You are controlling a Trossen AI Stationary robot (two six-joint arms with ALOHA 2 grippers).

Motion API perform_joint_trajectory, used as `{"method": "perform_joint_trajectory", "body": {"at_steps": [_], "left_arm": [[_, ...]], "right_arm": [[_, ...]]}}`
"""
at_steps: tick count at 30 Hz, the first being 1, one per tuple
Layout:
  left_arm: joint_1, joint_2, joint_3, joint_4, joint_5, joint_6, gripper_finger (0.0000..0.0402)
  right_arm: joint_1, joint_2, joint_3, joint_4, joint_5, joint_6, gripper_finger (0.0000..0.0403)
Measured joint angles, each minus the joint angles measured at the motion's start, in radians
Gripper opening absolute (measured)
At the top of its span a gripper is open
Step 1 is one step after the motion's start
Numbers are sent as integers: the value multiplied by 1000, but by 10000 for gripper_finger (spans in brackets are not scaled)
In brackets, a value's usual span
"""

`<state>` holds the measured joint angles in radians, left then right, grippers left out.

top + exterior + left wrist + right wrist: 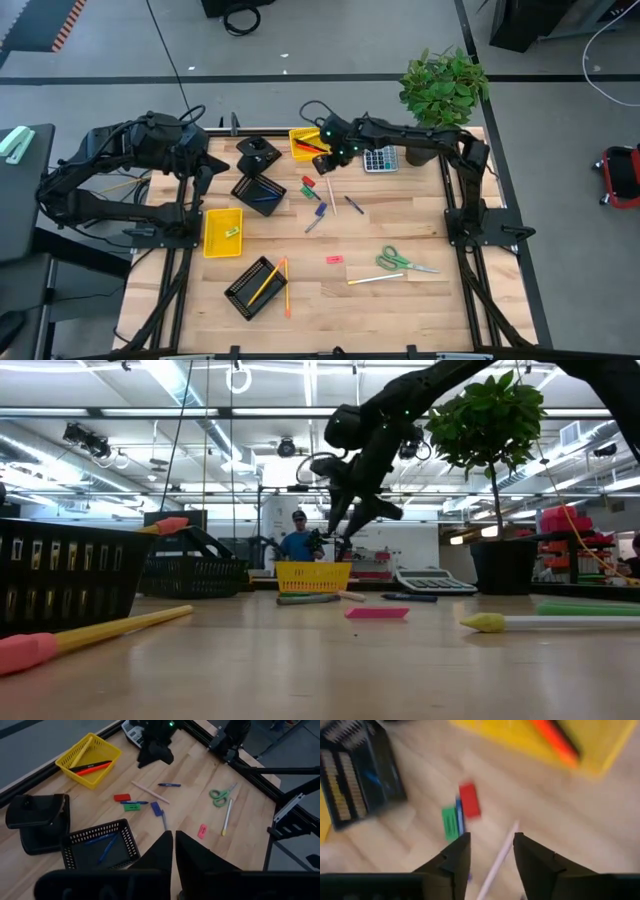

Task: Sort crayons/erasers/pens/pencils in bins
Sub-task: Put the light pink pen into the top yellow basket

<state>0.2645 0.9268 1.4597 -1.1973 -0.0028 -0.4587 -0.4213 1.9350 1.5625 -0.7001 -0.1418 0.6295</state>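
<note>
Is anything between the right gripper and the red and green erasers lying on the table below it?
Nothing visible. The right gripper hangs open over bare wood, with the red eraser and green eraser just ahead. Only a blue pen lies beside them, and a thin pale stick under the gripper's gap, not covering either eraser.

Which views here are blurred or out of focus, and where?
Right wrist view: motion-smeared throughout, red eraser and green eraser soft-edged. Low view: near pencil out of focus, ceiling lights glaring. High and left wrist views: evenly lit, sharp.
</note>
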Motion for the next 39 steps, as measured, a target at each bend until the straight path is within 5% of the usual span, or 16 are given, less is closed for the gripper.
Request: {"method": "perform_joint_trajectory", "body": {"at_steps": [5,11,16,23,29,39], "left_arm": [[0,0,0,-6,0,18,20],[0,0,0,-5,0,36,14],[0,0,0,-5,1,59,23],[0,0,0,-36,1,79,23],[0,0,0,-74,1,138,15],[-1,-12,-1,-83,1,130,21]], "right_arm": [[45,-3,-49,-88,-28,98,163],[79,-3,-190,38,-22,228,155],[127,-2,-269,203,99,282,154],[206,-2,-278,219,232,272,154],[289,-2,-278,221,482,261,154],[322,69,-278,266,466,371,154]]}}
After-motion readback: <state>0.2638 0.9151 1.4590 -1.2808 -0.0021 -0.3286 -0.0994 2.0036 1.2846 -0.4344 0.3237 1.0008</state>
